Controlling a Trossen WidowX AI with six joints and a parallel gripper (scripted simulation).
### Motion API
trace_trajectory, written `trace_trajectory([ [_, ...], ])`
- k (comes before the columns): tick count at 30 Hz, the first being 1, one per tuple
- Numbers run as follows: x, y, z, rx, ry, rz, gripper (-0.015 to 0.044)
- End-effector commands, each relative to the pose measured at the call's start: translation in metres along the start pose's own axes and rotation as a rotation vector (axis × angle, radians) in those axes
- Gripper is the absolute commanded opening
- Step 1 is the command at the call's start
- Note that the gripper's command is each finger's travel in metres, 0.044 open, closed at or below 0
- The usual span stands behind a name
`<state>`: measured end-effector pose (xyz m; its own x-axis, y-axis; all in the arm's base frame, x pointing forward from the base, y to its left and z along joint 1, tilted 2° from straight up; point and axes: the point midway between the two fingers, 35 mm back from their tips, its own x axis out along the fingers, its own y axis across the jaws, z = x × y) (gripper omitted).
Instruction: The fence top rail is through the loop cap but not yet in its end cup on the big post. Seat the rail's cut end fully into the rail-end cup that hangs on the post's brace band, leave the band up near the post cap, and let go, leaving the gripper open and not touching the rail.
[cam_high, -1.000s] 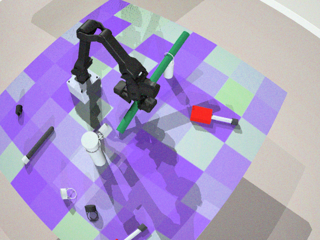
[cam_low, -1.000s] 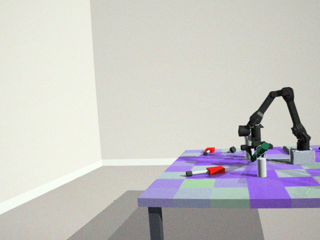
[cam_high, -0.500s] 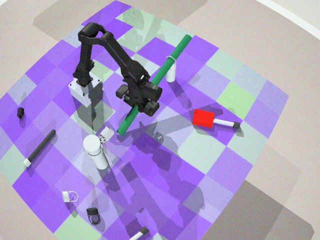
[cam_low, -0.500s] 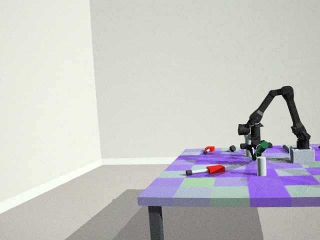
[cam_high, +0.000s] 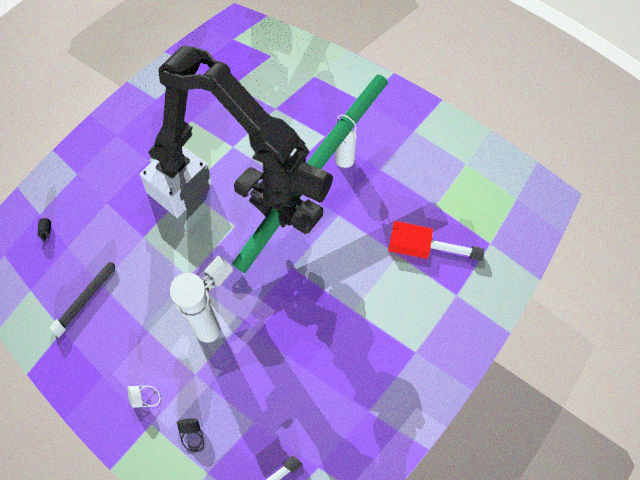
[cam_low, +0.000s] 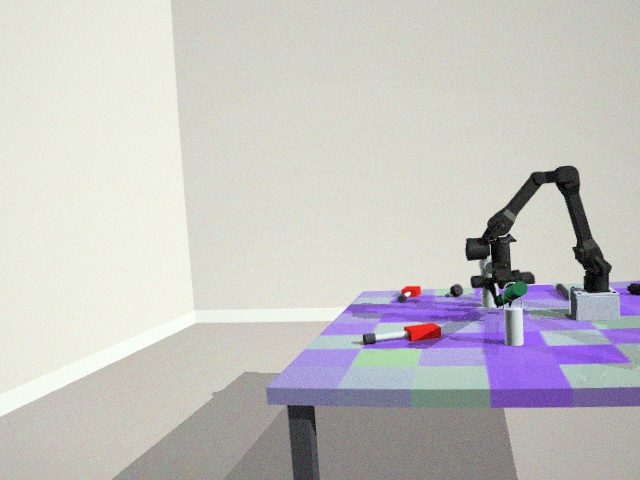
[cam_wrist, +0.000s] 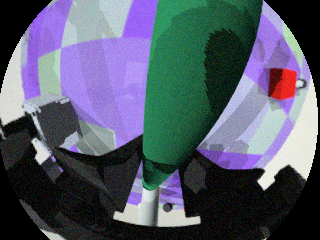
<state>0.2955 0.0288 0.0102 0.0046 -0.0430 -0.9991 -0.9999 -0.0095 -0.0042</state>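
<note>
Pincer (cam_high: 281, 219) (cam_low: 502, 300) (cam_wrist: 162, 138) clamped on the green rail (cam_high: 364, 100) (cam_low: 514, 291) (cam_wrist: 185, 75), you grip it between the two posts, probably so you can steer its cut end while the loop (cam_low: 522, 298) carries the far part. That loop stands on the small post (cam_high: 345, 152) (cam_low: 513, 326), with the rail running through it. The cup (cam_high: 219, 269) hangs from the band at the big post (cam_high: 206, 322), facing the rail's near end, which sits just outside it. You likely need to line that end up with the mouth before sliding it in; an off-centre push could catch the rim or drag the band down from the post cap (cam_high: 188, 290).
</note>
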Motion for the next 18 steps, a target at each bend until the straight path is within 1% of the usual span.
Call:
trace_trajectory([
  [1,-0.023,-0.006,-0.009,-0.005,0.085,-0.018,0.0000],
  [10,-0.068,-0.009,-0.025,-0.027,0.256,-0.024,0.0000],
  [18,-0.067,-0.009,-0.025,-0.028,0.253,-0.022,0.0000],
])
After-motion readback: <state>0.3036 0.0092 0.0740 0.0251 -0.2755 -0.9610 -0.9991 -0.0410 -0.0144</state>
